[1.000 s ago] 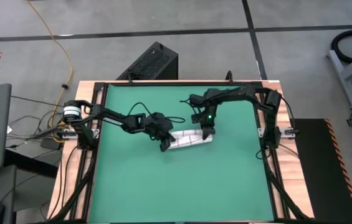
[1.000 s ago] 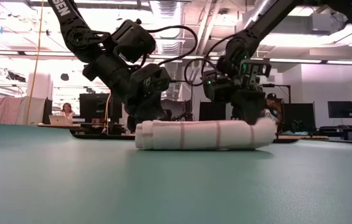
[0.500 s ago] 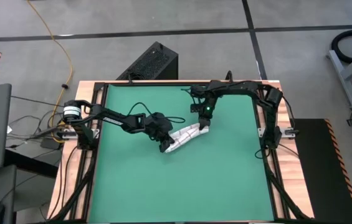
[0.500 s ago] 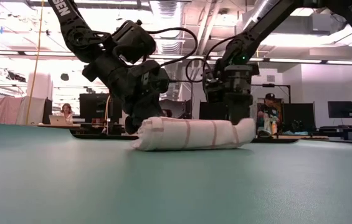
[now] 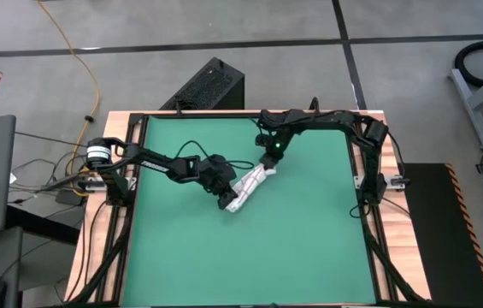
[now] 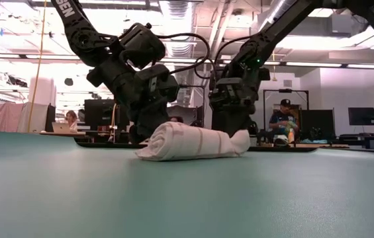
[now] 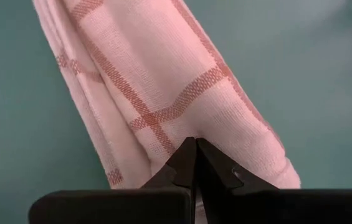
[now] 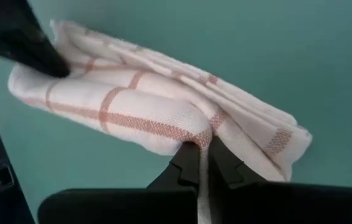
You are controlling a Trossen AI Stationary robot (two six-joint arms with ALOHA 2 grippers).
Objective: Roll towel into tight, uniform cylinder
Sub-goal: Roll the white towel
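Presently, item: towel (image 5: 250,185), white with thin red grid lines, rolled, lying diagonally on the green mat (image 5: 309,248) near its middle.
Left gripper (image 5: 226,204): fingers pressed together, pinching the roll's nearer end.
Right gripper (image 5: 270,166): fingers pinched on the far end.
Writing: white letters on left arm (image 6: 74,20), partly cut off, ending in "EN".

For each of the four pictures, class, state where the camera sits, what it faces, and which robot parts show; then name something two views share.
High: overhead, facing down; both arms, green mat, towel.
Low: table height, facing the room; left gripper and right gripper behind the towel.
Left wrist: past shut fingers pinching towel.
Right wrist: past fingers shut on towel.
Shared: every view shows the towel.
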